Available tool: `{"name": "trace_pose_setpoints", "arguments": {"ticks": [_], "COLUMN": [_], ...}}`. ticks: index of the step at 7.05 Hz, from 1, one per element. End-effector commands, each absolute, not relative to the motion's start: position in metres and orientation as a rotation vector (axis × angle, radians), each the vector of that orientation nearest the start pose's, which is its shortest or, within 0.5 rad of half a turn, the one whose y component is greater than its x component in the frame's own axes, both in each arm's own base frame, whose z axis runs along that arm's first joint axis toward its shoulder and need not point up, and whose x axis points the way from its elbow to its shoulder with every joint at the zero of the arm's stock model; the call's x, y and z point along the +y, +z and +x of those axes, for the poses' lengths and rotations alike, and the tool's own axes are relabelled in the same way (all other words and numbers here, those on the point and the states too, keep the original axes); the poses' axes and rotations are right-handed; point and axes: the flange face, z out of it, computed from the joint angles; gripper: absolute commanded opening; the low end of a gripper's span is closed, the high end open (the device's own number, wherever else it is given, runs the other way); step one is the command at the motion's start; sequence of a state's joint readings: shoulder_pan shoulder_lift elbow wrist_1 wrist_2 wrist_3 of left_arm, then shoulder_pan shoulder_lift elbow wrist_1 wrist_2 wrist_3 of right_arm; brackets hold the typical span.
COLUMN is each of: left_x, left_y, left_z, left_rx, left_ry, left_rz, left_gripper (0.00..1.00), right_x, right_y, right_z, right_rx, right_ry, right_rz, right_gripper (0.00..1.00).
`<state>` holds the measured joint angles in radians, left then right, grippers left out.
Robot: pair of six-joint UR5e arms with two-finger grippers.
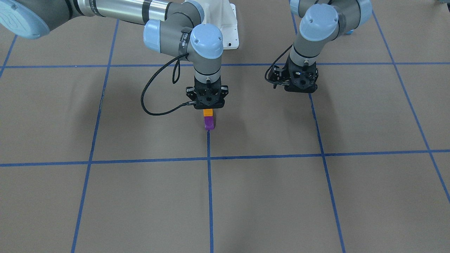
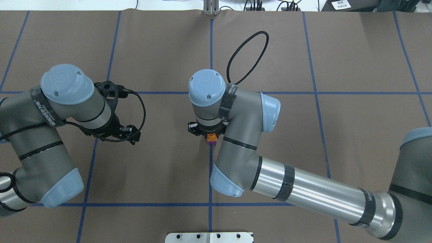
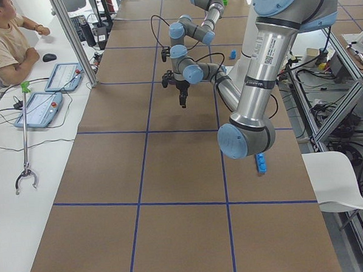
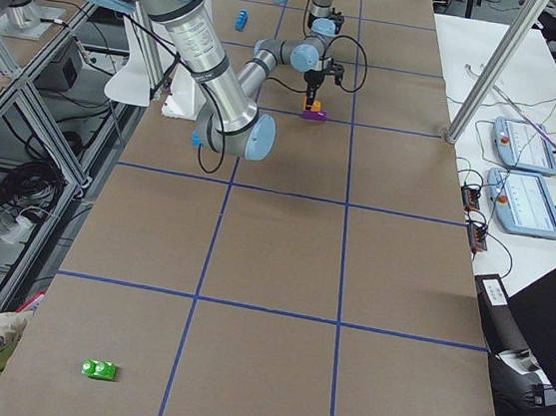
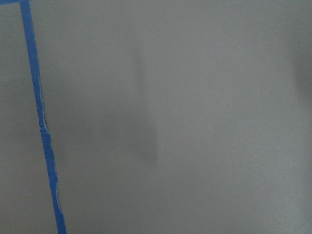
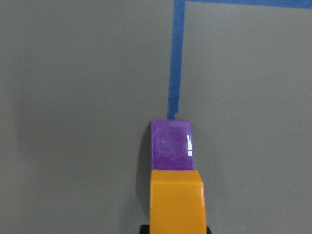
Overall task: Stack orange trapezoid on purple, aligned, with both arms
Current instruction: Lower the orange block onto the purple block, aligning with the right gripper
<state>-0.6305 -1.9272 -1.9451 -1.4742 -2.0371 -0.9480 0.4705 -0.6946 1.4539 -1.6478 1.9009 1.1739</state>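
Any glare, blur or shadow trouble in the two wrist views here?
Right wrist view: a small white glare streak on the purple brick; the orange brick, nearest the lens, has soft edges. Left wrist view: soft overall, the blue tape fuzzy, a faint dark shadow band on the paper.

We pinch the glossy orange plastic trapezoid brick (image 1: 208, 112) in our downward-pointing right end effector (image 1: 209, 107); our left end effector (image 1: 301, 90) hangs at nine o'clock.

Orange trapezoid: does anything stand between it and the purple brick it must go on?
Nothing visible does. The orange trapezoid, held by the right hand, sits directly over the purple brick with no gap or object showing between them.
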Motion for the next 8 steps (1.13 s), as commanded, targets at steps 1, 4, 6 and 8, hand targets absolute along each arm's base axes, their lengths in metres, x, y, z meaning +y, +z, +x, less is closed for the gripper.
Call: {"name": "trace_pose_setpoints", "arguments": {"ticks": [1,4,6,8], "left_x": [-0.41,-0.409,-0.409,-0.409], "left_y": [0.311,0.31,0.311,0.31], "left_z": [0.411,0.412,0.412,0.412], "left_rx": [0.769,0.77,0.769,0.77], "left_ry": [0.141,0.143,0.142,0.143], "left_rz": [0.001,0.001,0.0,0.001], "left_gripper": [1.0,1.0,1.0,1.0], "right_x": [-0.429,-0.429,-0.429,-0.432], "right_y": [0.177,0.176,0.172,0.166], "right_z": [-0.623,-0.623,-0.622,-0.617], "right_rx": [-0.742,-0.744,-0.748,-0.759], "right_ry": [-0.053,-0.065,-0.045,-0.041], "right_rz": [-0.004,0.0,-0.004,-0.003], "right_gripper": [0.0,0.0,0.99,1.0]}}
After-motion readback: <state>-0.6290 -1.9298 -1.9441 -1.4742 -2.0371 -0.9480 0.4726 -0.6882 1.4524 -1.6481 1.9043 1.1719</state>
